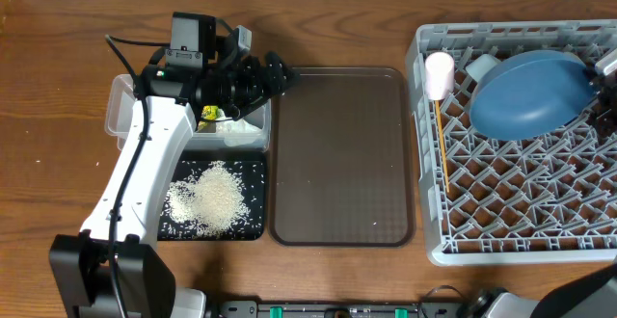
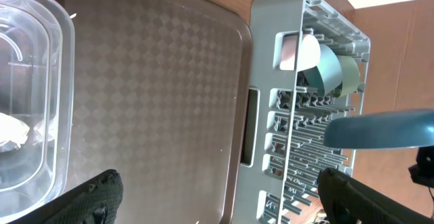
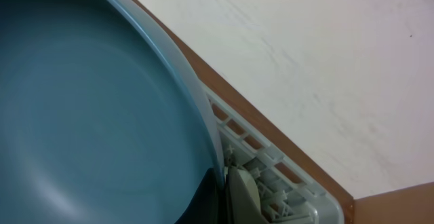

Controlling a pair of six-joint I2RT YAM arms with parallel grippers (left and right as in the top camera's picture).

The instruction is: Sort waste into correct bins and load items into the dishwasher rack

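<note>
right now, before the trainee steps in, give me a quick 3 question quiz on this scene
1. True or false: the loose rice lies in the black tray.
2. Fill in: the left gripper, near the clear tub, has its fingers ___ (open or shut).
3. Where is the dark-blue plate? A in the right gripper; B in the clear tub; C in the black tray.

Key: 1 true; 2 open; 3 A.
</note>
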